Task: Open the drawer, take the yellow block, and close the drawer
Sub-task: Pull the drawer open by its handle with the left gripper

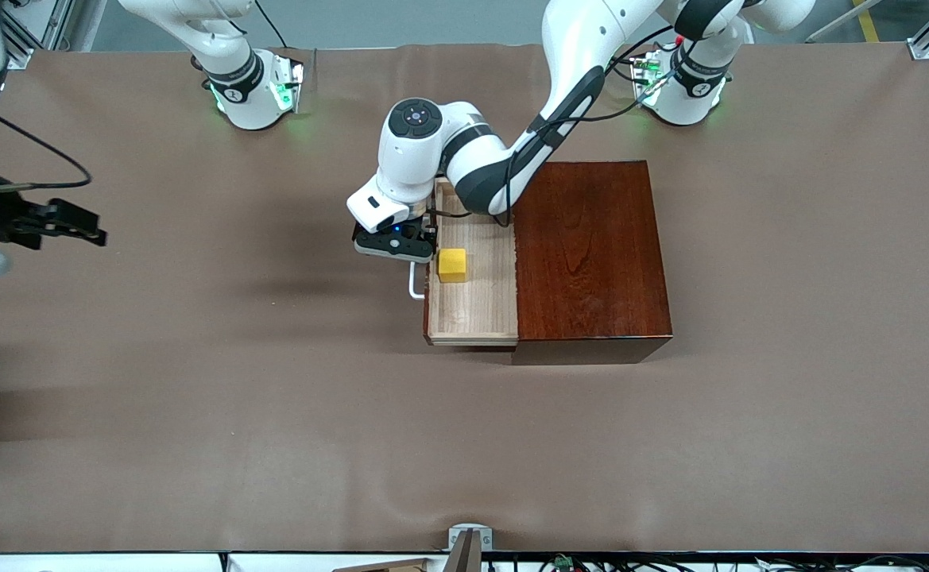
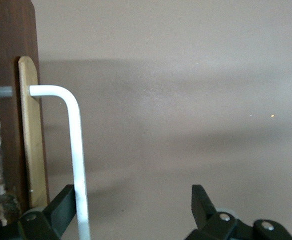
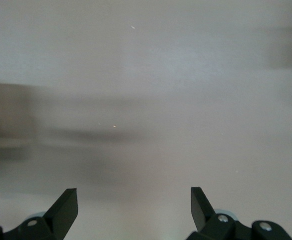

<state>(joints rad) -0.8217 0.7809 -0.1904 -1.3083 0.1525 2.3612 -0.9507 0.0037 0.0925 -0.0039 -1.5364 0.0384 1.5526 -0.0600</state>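
- Brown matte cloth covers the wide table (image 1: 194, 397); we see faint creases and soft arm shadows on it, and grey floor and metal framing past its edges.
- We see the dark mahogany-coloured rectangular wooden box (image 1: 591, 254) near the table's middle, toward the left arm's end, its long axis running from the robots' bases toward the front camera.
- We find the drawer (image 1: 472, 306), a light-wood tray with a dark glossy front, pulled out of the box toward the right arm's end of the table; its long axis runs parallel to the box's.
- We note the white U-shaped bar handle (image 2: 76, 150) on the drawer front, pointing toward the right arm's end.
- We see the small bright-yellow cube (image 1: 452, 264) resting in the tray, near the drawer front and roughly midway along it.
- We see the left gripper (image 2: 133, 210) at the handle with its fingers apart; the bar stands between them, just against one finger (image 2: 61, 205).
- We see the right gripper (image 3: 134, 207) moving over bare cloth at the right arm's end of the table, fingers spread wide and holding nothing.
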